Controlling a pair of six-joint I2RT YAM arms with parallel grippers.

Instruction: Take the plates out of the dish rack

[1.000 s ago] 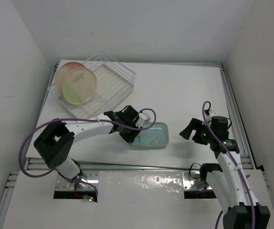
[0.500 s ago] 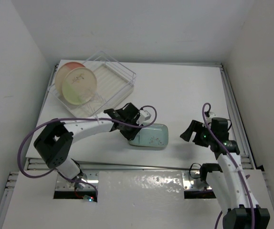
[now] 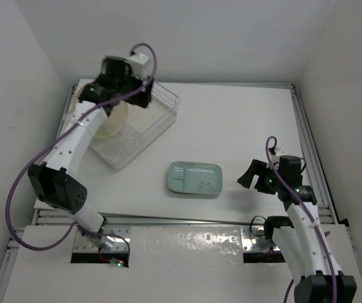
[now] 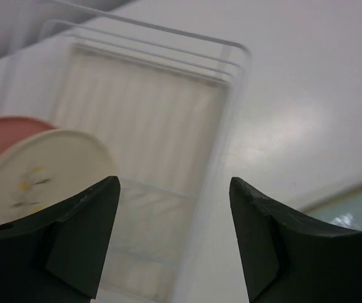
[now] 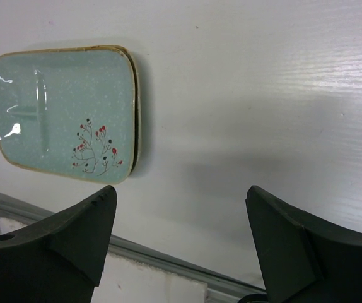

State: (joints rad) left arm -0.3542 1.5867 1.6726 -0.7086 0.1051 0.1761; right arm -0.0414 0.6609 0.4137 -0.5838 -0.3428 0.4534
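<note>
My left tool [image 4: 171, 189] hangs above the dish rack [image 4: 144, 136] with its fingers spread wide and nothing between them. Through that gap my left wrist camera shows the rack's ribbed whitish base and clear walls. It also shows a round cream plate [image 4: 45, 165] at the left of the rack, with a salmon-pink plate [image 4: 3, 134] tucked just behind it. From the top camera my own left arm covers part of those two plates, but a large part of the cream one and an edge of the other show beside the arm. That same view places the rack at the far left corner of the counter [image 3: 244, 120].

The teal plate [image 3: 195, 178] lies flat on the counter, well apart from the rack and nearer my right side. The top camera shows its dividers and a cluster of dark specks. My right wrist camera resolves the specks into a small sprig with red and dark dots, and it picks out a thin yellowish rim. My left wrist camera catches just one teal corner at its lower right edge.

My right tool [image 5: 178, 192] hovers beside the teal plate, fingers spread and touching nothing.
</note>
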